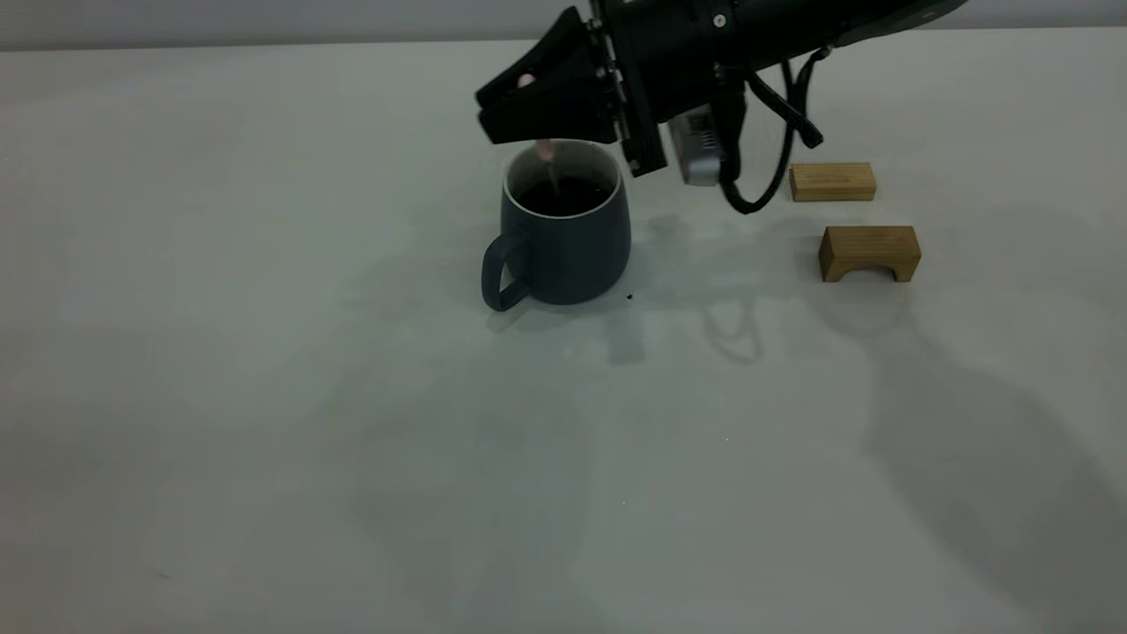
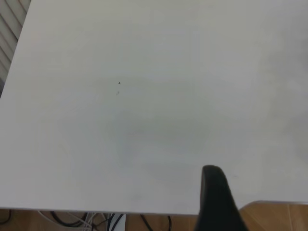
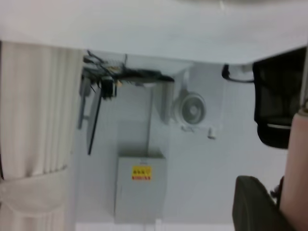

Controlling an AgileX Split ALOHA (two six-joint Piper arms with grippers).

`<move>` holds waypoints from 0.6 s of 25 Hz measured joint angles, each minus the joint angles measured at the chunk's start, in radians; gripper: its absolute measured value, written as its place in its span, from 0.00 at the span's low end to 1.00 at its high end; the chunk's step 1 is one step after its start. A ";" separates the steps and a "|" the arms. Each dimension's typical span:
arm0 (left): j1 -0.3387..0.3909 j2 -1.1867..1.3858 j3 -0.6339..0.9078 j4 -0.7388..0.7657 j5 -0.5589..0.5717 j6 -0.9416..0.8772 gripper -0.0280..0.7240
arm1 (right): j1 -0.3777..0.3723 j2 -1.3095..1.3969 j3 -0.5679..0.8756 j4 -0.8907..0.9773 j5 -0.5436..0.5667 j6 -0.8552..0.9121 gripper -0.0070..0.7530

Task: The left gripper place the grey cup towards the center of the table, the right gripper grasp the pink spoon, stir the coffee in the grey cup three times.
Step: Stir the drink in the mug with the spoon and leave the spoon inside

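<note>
The grey cup (image 1: 565,238) stands upright near the middle of the table (image 1: 264,396), its handle turned toward the front left. Dark coffee (image 1: 565,195) fills its white inside. My right gripper (image 1: 493,113) hangs just above the cup's rim, shut on the pink spoon (image 1: 548,154). The spoon's metal neck dips straight down into the coffee. In the right wrist view the pink handle (image 3: 296,168) runs beside one dark finger (image 3: 252,207). My left gripper (image 2: 240,202) is out of the exterior view; it hovers open and empty over bare table near an edge.
Two wooden blocks lie to the right of the cup: a flat one (image 1: 832,181) farther back and an arch-shaped one (image 1: 869,252) nearer. The right arm's cable (image 1: 775,167) loops down between cup and blocks. Wide bare table lies in front and to the left.
</note>
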 joint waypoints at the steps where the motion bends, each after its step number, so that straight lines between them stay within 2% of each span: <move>1: 0.000 0.000 0.000 0.000 0.000 0.000 0.74 | 0.006 0.000 0.000 0.015 0.003 -0.002 0.17; 6: 0.000 0.000 0.000 0.000 0.000 0.000 0.74 | 0.015 0.016 -0.008 0.162 -0.024 -0.074 0.17; 11: 0.000 0.000 0.000 0.000 0.000 0.000 0.74 | 0.008 0.027 -0.006 0.177 -0.121 -0.127 0.17; 15: 0.000 0.000 0.000 0.000 0.000 0.005 0.74 | -0.003 0.022 0.016 0.161 -0.155 -0.132 0.17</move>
